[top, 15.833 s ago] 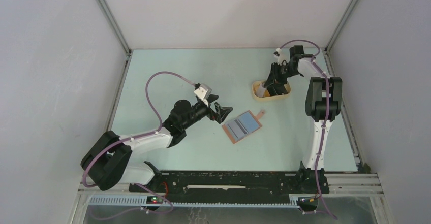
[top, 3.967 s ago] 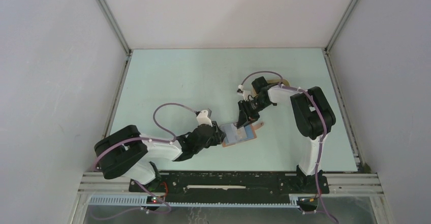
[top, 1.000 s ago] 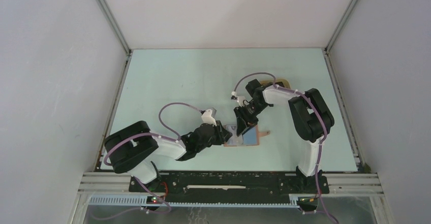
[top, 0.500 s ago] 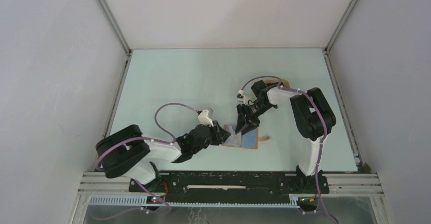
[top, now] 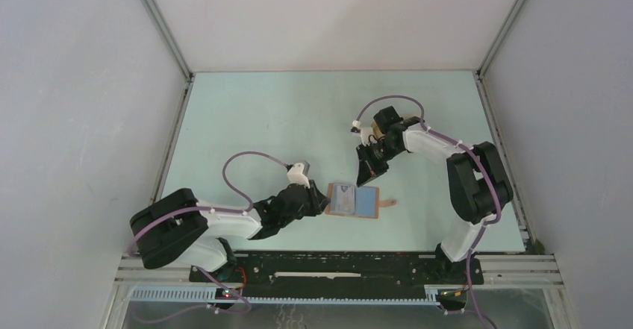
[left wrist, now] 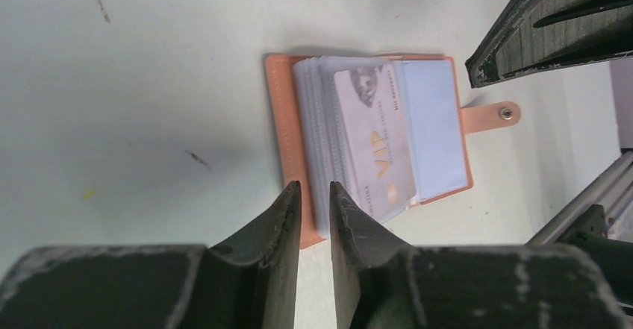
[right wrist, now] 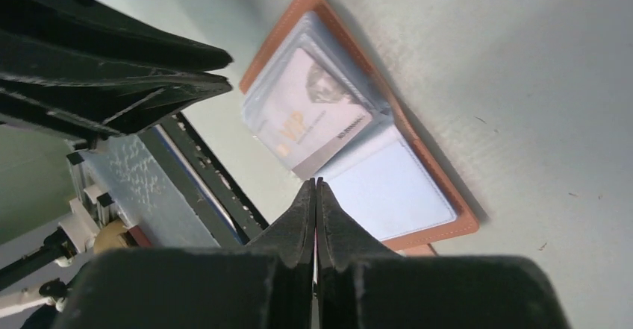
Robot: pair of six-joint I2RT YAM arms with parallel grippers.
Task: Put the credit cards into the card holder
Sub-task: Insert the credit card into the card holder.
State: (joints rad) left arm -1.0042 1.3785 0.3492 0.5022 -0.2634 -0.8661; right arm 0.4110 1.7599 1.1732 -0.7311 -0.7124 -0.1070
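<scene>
One pale grey card (left wrist: 373, 142), glossy and printed with a small portrait and gold "VIP" lettering, lies slightly askew on the stack of clear plastic sleeves inside the card holder (left wrist: 284, 135). Whether it sits within a sleeve or only on top cannot be told. The card holder lies open and flat toward the front of the table (top: 261, 120), between the two arms. It has a smooth orange-brown, leather-like cover with rounded corners, a short snap tab (left wrist: 493, 114) on the side away from the left arm, and a pale blue-grey inner pane. The left gripper (left wrist: 313, 187) has its scuffed black fingers set close together, a thin slit between them, over the cover's near edge; whether they pinch it or merely rest there, I cannot tell. The right gripper (right wrist: 315, 183) hangs clear of the holder, its fingers pressed flat together on nothing. The table is a matte pale green sheet with a few small scuffs, boxed in by plain grey-white walls and aluminium corner posts (top: 160, 23), with a black rail (top: 336, 265) along the front.
</scene>
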